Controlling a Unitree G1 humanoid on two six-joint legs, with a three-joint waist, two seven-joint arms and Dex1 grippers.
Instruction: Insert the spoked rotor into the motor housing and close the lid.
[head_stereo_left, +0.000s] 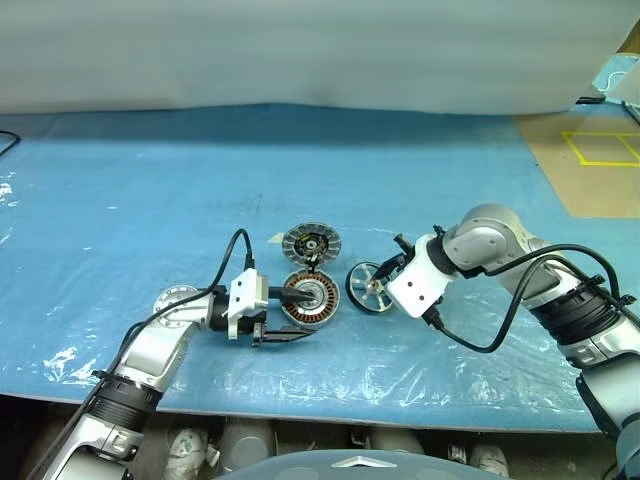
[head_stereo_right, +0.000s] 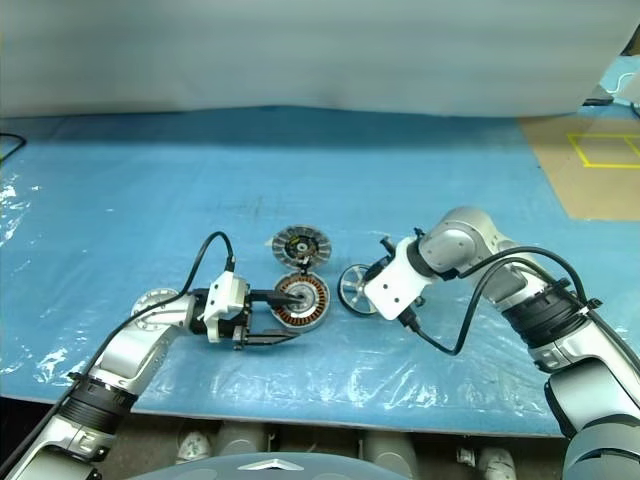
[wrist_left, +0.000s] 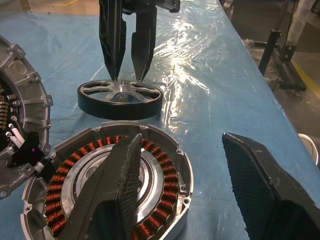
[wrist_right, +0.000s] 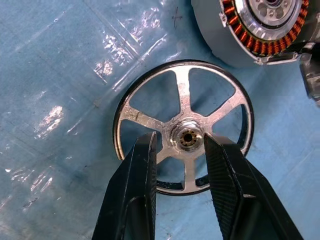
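left eye view: my left end effector (head_stereo_left: 290, 315) is hovering at the motor housing (head_stereo_left: 309, 299) on the blue desk (head_stereo_left: 120, 200), one finger over its hub, jaws apart. just right, my right end effector (wrist_right: 181, 150) is straddling the spoked rotor's (wrist_right: 183, 125) hub, fingers parted, not yet pinching; i should centre before closing. one housing, one rotor, one lid (head_stereo_left: 311, 242) behind.
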